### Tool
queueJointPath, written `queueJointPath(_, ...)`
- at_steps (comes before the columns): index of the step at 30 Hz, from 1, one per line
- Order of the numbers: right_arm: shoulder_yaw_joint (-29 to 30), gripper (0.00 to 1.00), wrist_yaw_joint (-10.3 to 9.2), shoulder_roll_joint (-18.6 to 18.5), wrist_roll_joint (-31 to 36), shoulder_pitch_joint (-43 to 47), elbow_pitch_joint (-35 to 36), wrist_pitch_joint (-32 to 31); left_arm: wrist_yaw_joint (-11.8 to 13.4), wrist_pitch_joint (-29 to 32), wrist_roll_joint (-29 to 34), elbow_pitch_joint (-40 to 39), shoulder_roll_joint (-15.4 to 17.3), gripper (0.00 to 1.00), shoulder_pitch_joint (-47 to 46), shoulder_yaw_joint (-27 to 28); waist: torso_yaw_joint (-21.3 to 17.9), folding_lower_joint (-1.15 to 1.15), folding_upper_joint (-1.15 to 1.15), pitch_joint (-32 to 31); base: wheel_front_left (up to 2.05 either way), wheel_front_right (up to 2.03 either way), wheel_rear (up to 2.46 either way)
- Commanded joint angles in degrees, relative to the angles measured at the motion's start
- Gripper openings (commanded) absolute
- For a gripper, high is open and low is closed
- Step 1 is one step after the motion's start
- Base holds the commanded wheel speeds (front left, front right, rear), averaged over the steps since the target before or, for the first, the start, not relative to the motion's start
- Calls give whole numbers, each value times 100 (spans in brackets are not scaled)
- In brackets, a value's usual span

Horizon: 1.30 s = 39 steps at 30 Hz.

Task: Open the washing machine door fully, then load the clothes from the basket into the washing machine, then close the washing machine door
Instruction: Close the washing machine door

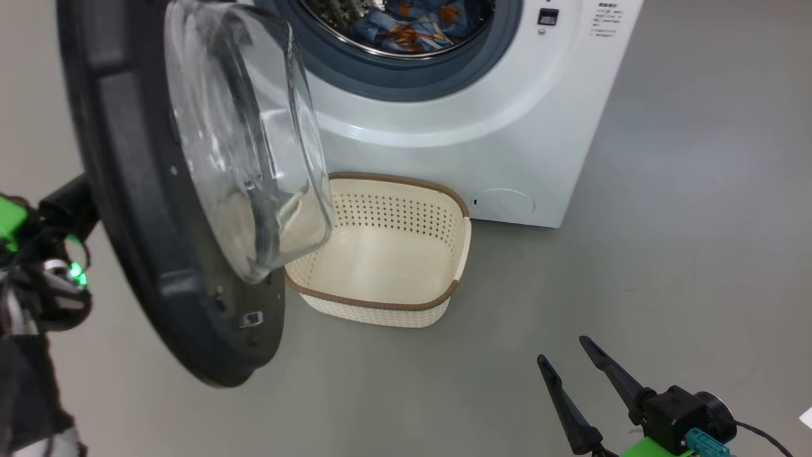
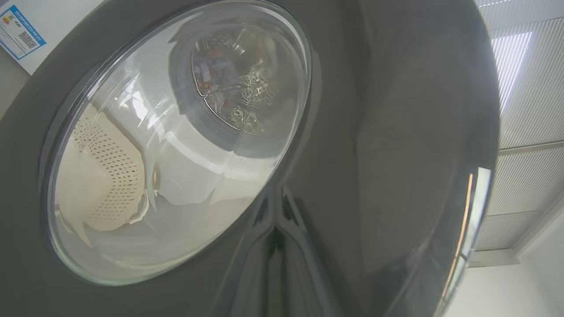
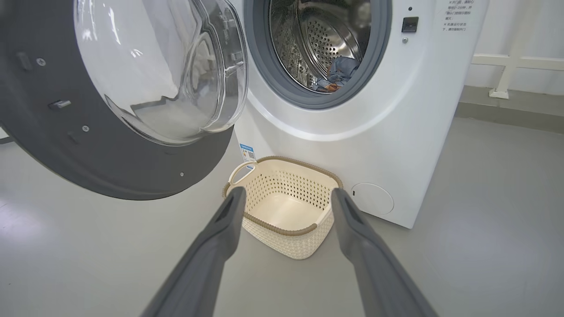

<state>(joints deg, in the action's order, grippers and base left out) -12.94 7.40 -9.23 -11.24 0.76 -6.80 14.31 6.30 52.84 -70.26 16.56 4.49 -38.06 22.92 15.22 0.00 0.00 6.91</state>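
Note:
The washing machine [image 1: 507, 127] [image 3: 396, 132] stands with its door [image 1: 127, 190] [image 3: 110, 167] swung out to the left, glass bowl facing the drum. The clothes [image 1: 412, 25] [image 3: 335, 75], blue with orange print, lie inside the steel drum. Below the opening, the cream basket [image 1: 393, 216] [image 3: 286, 237] sits on the floor with nothing in it. My left arm [image 1: 44, 254] is behind the door. In the left wrist view my left gripper [image 2: 275, 237] is shut, tips at the door's glossy outer face [image 2: 396, 132]. My right gripper [image 1: 561, 349] [image 3: 287, 193] hangs open, short of the basket, holding nothing.
Grey floor [image 1: 698, 222] stretches to the right of the machine and in front of the basket. A round service flap [image 1: 507, 204] sits low on the washer's front. A white rail [image 3: 506, 66] runs along the back wall at the right.

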Motion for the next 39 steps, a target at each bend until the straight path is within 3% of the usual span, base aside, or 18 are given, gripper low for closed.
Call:
queueJointPath(1, -119, 100, 9, 0, -71, -176, 123, 69, -35, -8, 2, -226, 123, 0, -77, 23, -113, 0, 0, -28, 0, 0, 0)
queueJointPath(7, -114, 100, 9, 59, -62, -240, 116, 69, -179, -513, -28, 28, -114, 0, -273, -361, -386, 0, 0, -37, 0, 0, 0)
queueJointPath(19, -175, 100, 9, 142, -76, -429, 96, 69, -682, -1722, -428, 1143, -159, 0, -915, -1109, -997, 0, 0, 28, 0, 0, 0)
queueJointPath(29, -217, 100, 9, 191, -97, -395, 33, 69, -1102, -2344, -282, 1842, -148, 0, -1209, -1132, -1391, 0, 0, -84, 0, 0, 0)
queueJointPath(39, -338, 100, 9, 204, -118, -408, -36, 69, -1330, -2880, -300, 2590, -156, 0, -1451, -1282, -1534, 0, 0, -238, 0, 0, 0)
